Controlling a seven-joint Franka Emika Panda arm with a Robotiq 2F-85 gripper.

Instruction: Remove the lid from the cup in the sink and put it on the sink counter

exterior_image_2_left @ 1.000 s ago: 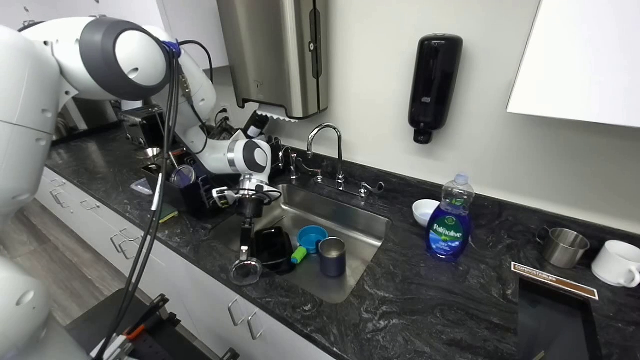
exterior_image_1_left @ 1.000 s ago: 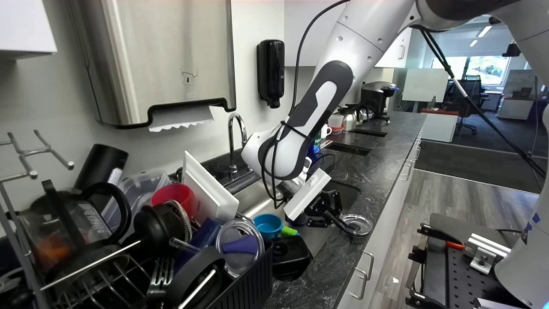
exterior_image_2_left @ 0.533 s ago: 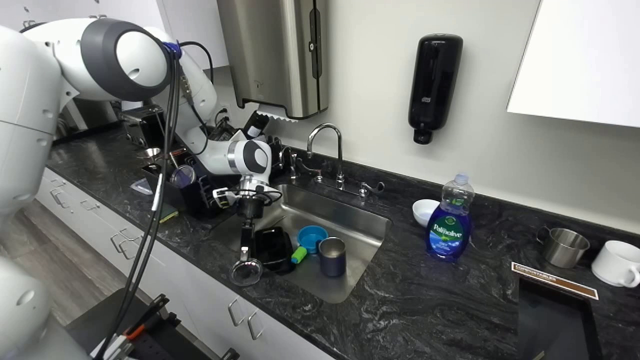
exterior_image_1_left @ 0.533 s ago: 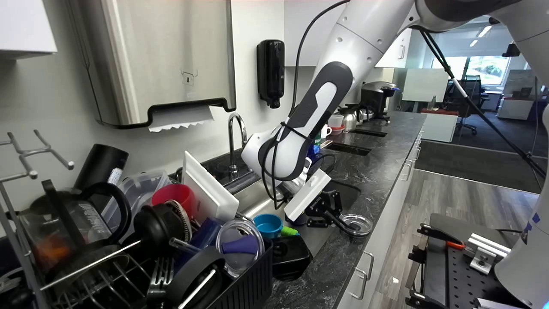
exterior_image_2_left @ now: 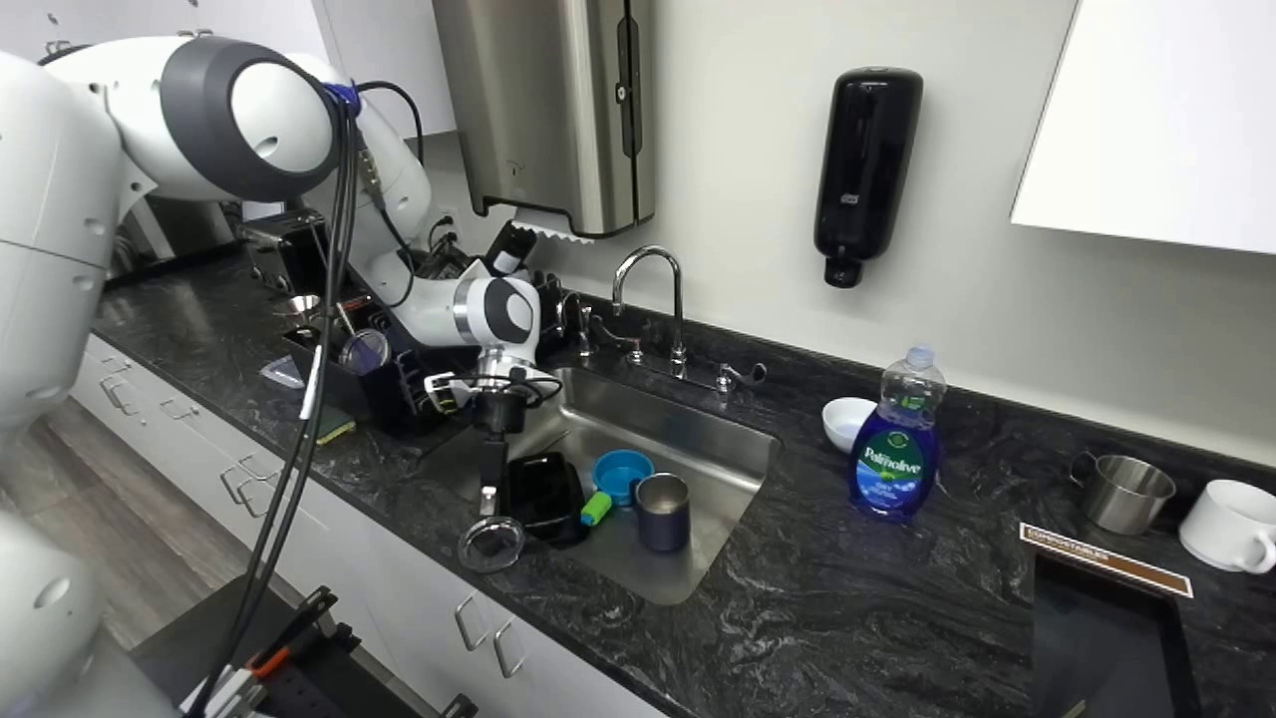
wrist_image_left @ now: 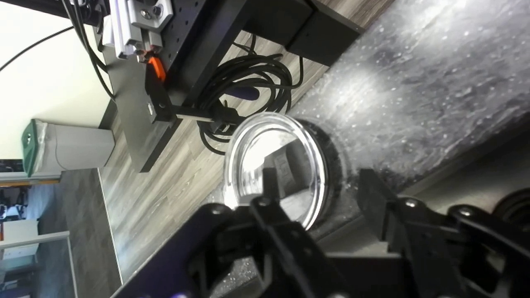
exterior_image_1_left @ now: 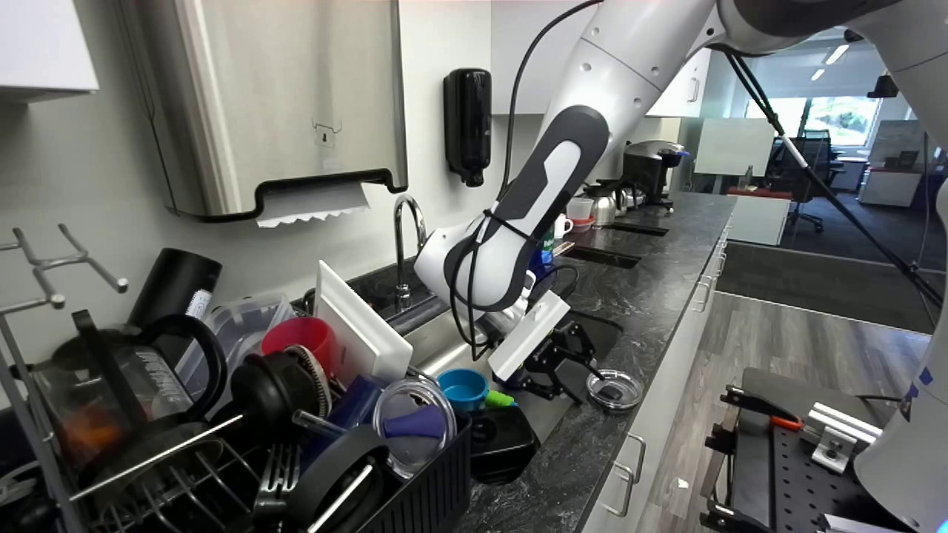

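Observation:
The clear round lid (exterior_image_1_left: 615, 391) lies on the dark stone sink counter (exterior_image_2_left: 827, 608), close to its front edge and beside the sink (exterior_image_2_left: 718, 499). It also shows at the counter's edge in an exterior view (exterior_image_2_left: 491, 543) and in the wrist view (wrist_image_left: 314, 165). My gripper (wrist_image_left: 319, 171) is open and empty. One fingertip is over the lid; the other is off its rim, over the counter. In an exterior view the gripper (exterior_image_1_left: 590, 389) has its fingers apart. The dark blue cup (exterior_image_2_left: 664, 519) stands upright in the sink, its mouth uncovered.
A black container (exterior_image_2_left: 543, 494), a teal bowl (exterior_image_2_left: 623, 474) and a green object (exterior_image_2_left: 596, 509) are in the sink near the cup. A curved tap (exterior_image_2_left: 678, 309) rises behind. A full dish rack (exterior_image_1_left: 437, 466) and a detergent bottle (exterior_image_2_left: 897, 449) stand on the counter.
The gripper fingers have spread apart and let go of the lid. The lid stays on the counter, shifted only slightly. The arm has barely moved.

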